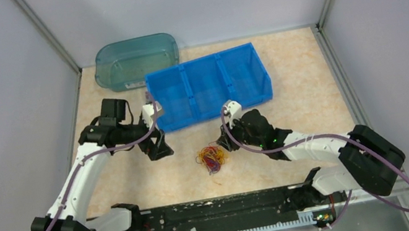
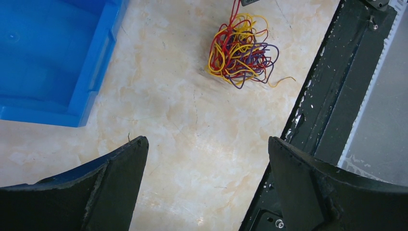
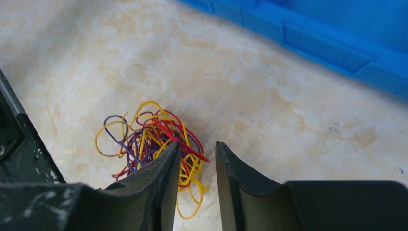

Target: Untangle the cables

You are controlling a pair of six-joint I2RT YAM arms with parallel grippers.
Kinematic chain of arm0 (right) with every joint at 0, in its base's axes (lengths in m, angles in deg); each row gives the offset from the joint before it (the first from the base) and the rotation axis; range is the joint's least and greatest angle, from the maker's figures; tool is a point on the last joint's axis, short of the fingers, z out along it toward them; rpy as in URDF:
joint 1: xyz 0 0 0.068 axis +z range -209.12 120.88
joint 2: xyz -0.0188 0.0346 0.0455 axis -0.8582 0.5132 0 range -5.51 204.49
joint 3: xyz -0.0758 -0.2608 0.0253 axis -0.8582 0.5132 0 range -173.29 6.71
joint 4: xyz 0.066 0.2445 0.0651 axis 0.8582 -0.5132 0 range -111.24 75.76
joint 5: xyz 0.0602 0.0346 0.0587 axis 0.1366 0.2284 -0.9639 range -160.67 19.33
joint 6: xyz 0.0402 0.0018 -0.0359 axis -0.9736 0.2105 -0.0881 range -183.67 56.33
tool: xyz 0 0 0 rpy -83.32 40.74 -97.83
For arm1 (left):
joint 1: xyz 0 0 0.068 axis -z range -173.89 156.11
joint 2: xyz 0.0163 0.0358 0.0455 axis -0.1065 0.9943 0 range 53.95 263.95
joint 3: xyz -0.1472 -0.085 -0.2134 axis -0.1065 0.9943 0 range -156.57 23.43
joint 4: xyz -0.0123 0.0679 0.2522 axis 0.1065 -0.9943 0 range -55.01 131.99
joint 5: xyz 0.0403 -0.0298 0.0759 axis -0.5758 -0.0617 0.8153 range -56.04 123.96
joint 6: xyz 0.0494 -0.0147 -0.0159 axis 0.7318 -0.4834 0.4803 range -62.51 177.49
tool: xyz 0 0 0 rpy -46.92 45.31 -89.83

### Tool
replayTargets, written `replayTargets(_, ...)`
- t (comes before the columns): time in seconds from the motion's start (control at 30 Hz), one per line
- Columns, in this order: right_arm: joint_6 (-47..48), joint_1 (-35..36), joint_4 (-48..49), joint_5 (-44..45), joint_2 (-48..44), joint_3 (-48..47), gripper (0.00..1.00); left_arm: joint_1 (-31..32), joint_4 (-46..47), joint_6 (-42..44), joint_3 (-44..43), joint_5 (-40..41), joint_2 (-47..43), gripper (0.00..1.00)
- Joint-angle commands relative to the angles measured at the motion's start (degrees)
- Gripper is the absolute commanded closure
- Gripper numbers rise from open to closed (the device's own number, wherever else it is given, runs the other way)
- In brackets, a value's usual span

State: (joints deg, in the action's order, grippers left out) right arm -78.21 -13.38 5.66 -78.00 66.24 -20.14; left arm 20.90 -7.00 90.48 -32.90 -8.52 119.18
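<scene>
Overhead, the cables (image 1: 212, 158) lie as one small curly clump close to the table's (image 1: 312, 97) near edge, about midway along it, between the left gripper (image 1: 157, 145) and the right gripper (image 1: 225, 143).

From the left wrist, the jaws stand wide apart and empty, the clump well ahead; thin red, yellow and purple loops look light, limp and springy.

From the right wrist, the jaws are nearly together just beside the clump. A red strand (image 3: 190, 147) enters the slim gap, but whether it is pinched I cannot tell. An outlying loop probably offers the best hold.
</scene>
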Motion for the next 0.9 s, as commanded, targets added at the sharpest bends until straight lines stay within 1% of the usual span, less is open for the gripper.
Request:
replayTargets(0.0, 0.5, 1.2, 7.5, 0.7, 1.3, -0.8, 0.71, 0.4, 0.4, -0.3, -0.4, -1.7, -1.3, 0.0)
replayTargets(0.2, 1.6, 1.6, 6.5, -0.8, 3.0, -1.0, 0.73, 0.4, 0.6, 0.1, 0.0, -2.2, -2.2, 0.0)
replayTargets(0.23, 1.8, 1.6, 5.8, -0.8, 2.9, -1.2, 0.7, 0.4, 0.6, 0.1, 0.1, -2.2, -2.4, 0.0)
replayTargets(0.3, 1.9, 1.6, 4.5, -0.8, 2.5, -1.6, 0.57, 0.5, 0.6, 0.1, 0.3, -2.5, -2.4, 0.0)
replayTargets(0.33, 1.8, 1.6, 4.1, -0.7, 2.1, -1.5, 0.53, 0.5, 0.6, 0.1, 0.4, -2.7, -2.4, 0.0)
replayTargets(0.4, 1.0, 1.6, 3.4, 0.5, 1.0, -1.7, 0.47, 0.5, 0.6, -0.1, 0.5, -2.8, -2.3, 0.0)
replayTargets(0.47, 0.5, 1.7, 2.6, 0.8, -0.6, -1.9, 0.44, 0.5, 0.6, -0.1, 0.6, -2.9, -2.3, 0.0)
replayTargets(0.6, 1.0, 1.7, 3.0, -0.9, -3.4, -1.1, 0.43, 0.6, 0.6, 0.0, 0.5, -2.5, -2.6, 0.0)
replayTargets(0.73, 1.1, 1.6, 2.8, -1.3, -1.7, -1.0, 0.49, 0.6, 0.6, -0.3, 0.3, -2.7, -2.9, 0.0)
replayTargets(0.87, 0.6, 1.6, 3.8, -0.3, 1.0, -0.6, 0.51, 0.7, 0.6, -0.5, 0.4, -3.1, -3.2, 0.0)
